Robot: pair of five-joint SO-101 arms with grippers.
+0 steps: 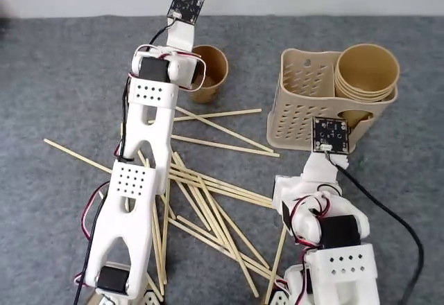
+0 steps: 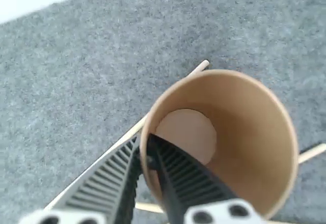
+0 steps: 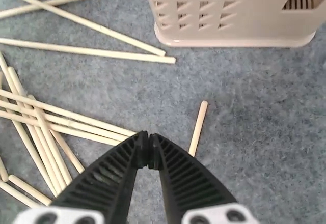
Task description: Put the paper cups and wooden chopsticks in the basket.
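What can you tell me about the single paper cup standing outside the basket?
The paper cup is tan-brown and tapered, with a rolled rim and a paler round bottom inside. It is empty and stands mouth up on the grey table, apart from the basket. The left end effector pinches its wall at the rim, one finger inside and one outside. A chopstick tip lies just behind it; whether they touch can't be told.

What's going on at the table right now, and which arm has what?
The left tool is clamped on the rim of a loose paper cup, one finger inside and one outside. The right tool is shut and empty above the grey mat, in front of the basket. A stack of cups already sits in the basket. The wooden chopsticks lie scattered on the mat.
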